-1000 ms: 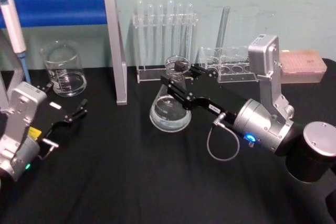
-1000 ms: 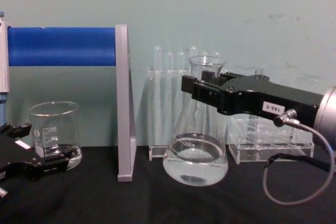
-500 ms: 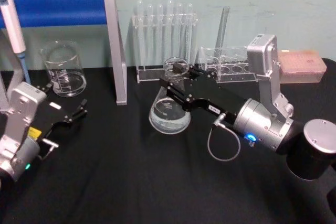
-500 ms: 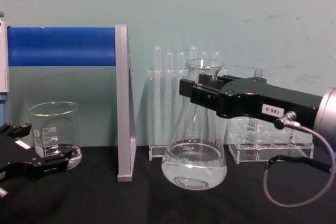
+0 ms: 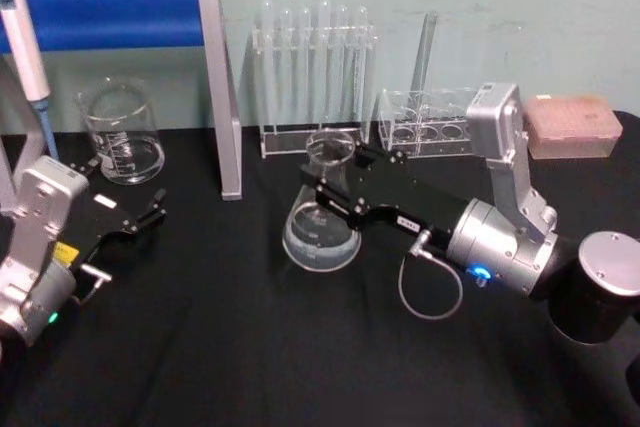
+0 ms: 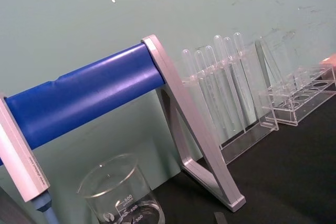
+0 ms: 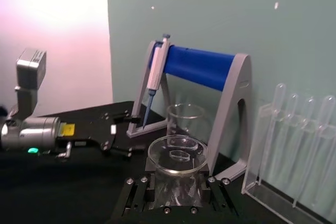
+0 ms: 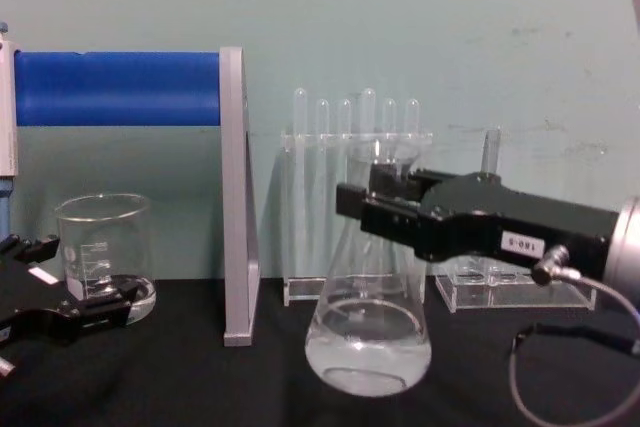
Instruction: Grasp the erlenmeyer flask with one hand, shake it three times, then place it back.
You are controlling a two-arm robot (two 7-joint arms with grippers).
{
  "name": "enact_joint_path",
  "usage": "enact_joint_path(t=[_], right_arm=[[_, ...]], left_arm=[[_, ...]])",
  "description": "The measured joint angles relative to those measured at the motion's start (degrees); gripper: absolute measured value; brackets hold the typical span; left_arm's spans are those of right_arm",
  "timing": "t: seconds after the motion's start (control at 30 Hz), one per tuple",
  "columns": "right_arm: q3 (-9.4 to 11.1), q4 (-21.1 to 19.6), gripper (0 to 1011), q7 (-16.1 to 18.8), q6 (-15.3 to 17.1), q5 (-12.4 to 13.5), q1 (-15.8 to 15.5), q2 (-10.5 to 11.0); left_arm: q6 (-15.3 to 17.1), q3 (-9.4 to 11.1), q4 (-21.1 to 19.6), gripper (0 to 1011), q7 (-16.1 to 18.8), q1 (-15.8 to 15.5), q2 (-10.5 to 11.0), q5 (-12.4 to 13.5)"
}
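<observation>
tabletop [image 5: 250, 347]: black, carries all the ungripped glassware; the bare patch in front of the test tube rack [image 5: 315, 77] leaves room for shaking.
right gripper [image 5: 338, 172]: clamped side-on around the neck of the erlenmeyer flask [image 5: 320, 232]. The narrow neck under the flared rim probably keeps it from slipping down.
erlenmeyer flask: centre, before the rack, base low over the tabletop, contact uncertain. Long axis vertical, mouth up, liquid level.
left gripper [image 5: 140, 217]: parked at left near the beaker [image 5: 122, 132], fingers apart, idle.

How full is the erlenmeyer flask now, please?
Partly full: in the erlenmeyer flask, clear liquid fills only the base, below the neck clamped by the right gripper.
</observation>
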Motion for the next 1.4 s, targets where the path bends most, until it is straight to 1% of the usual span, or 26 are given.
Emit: enact_joint_path(t=[0.3,0.67,1.07,1.4], right_arm=[[-1.44,3.66,449,2.87,-1.78,0.53,0.57,0.53],[-2.75,6.75,449,5.10,-3.26,0.86,1.11,0.58],[-3.81,8.68,449,6.51,-3.70,1.09,1.68,0.47],[-4.51,9.43,449,7.01,-3.84,0.96,1.95,0.49]], left_arm=[[0.00,0.00,0.00,1001,0.00,0.00,0.00,0.00],[0.00,0.00,0.00,1001,0.00,0.00,0.00,0.00],[0.00,0.00,0.00,1001,0.00,0.00,0.00,0.00],[0.00,0.00,0.00,1001,0.00,0.00,0.00,0.00]])
